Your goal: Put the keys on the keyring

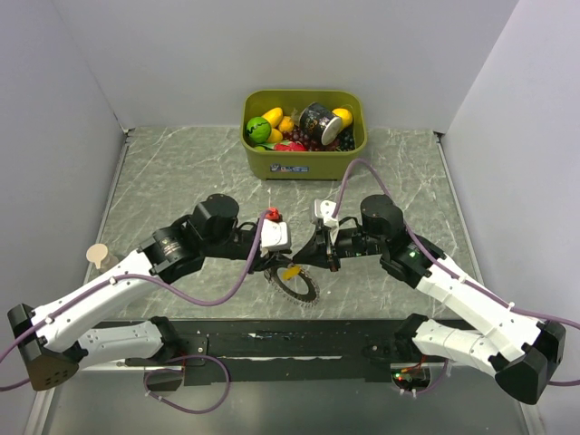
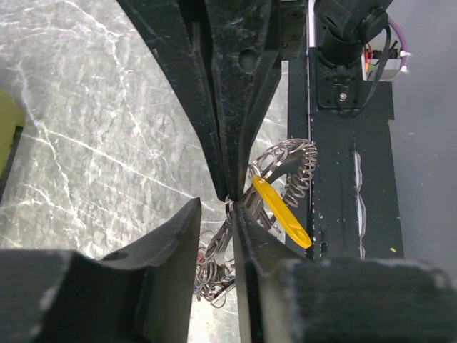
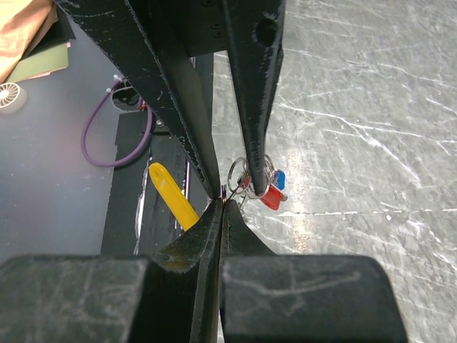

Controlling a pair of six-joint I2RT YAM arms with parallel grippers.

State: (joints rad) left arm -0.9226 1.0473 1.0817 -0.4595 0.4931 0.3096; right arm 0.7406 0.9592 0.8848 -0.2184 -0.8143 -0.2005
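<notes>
Grippers meet tip to tip over the keyring (image 2: 300, 161), which hangs in the air between the 2 arms. Right gripper (image 3: 222, 204): fingers pressed together, tips apparently nipping the ring's wire, likely to steady it for threading. Left gripper (image 2: 218, 211): fingers apart, narrow gap, nothing clamped. Yellow key (image 2: 280, 209) lies against the coil, just beside both grippers. Red and blue keys (image 3: 275, 191) hang from a small loop touching 1 left fingertip. Cannot tell whether that loop is on the big ring.
</notes>
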